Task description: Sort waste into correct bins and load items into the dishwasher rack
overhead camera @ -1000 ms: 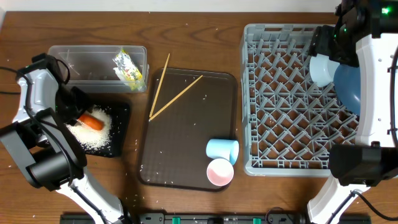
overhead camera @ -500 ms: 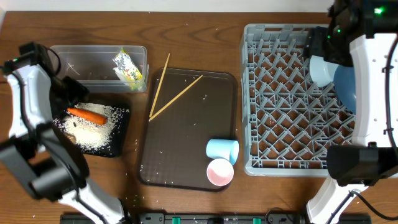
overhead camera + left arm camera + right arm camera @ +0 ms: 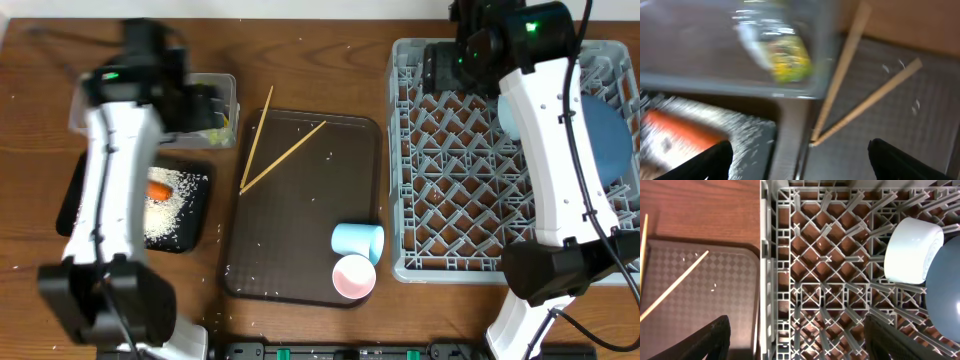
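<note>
See the chopsticks (image 3: 283, 156) on the brown tray (image 3: 300, 240), joined at the near end, fanning out far and right. Best reached by the left gripper (image 3: 805, 162), spread wide and empty just left of them. No need for the right gripper (image 3: 800, 340), spread and empty over the dishwasher rack (image 3: 815, 280).

the carrot (image 3: 158, 190) is laid in the shallow tray (image 3: 190, 240), the wrapper (image 3: 785, 60) in the tub (image 3: 230, 95) behind; two cups (image 3: 357, 240) are set on the serving tray (image 3: 300, 240), bowl (image 3: 912, 250) and plate (image 3: 605, 140) in the rack (image 3: 450, 200) at right.

Orange carrot (image 3: 158, 190), grey lattice rack (image 3: 432, 200)
</note>
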Robot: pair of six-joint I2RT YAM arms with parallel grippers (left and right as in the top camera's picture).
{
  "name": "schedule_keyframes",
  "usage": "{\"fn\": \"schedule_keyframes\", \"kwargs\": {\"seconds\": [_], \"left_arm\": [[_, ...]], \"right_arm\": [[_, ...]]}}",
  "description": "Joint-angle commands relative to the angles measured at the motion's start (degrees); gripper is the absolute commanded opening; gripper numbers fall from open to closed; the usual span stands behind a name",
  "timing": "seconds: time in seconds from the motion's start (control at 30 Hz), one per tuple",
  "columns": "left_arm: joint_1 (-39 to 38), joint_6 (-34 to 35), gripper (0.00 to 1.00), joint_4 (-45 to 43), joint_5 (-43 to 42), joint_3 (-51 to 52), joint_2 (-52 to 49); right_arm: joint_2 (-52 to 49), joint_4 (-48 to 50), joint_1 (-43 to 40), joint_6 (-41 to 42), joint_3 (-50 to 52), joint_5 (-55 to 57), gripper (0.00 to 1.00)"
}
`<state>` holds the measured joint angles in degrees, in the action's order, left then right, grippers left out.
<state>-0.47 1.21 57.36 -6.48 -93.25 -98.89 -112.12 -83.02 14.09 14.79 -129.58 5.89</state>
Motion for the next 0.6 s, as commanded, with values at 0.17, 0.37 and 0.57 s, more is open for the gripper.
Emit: {"fn": "schedule_keyframes", "kwargs": {"seconds": [0.17, 0.37, 0.57], "left_arm": [[-9.0, -9.4, 0.88, -3.9, 1.4, -0.2, -9.7], [-11.9, -13.6, 0.87, -5.6, 1.4, -0.2, -15.9], [-13.0, -13.7, 0.84, -6.8, 1.3, -0.2, -20.5]], "right_arm": [[-0.8, -1.1, -0.7, -0.7, 0.7, 2.0, 0.78], [-0.8, 0.0, -0.2, -0.7, 4.1, 1.5, 0.78], [-0.8, 1.0, -0.2, -0.4, 7.9, 1.2, 0.78]]}}
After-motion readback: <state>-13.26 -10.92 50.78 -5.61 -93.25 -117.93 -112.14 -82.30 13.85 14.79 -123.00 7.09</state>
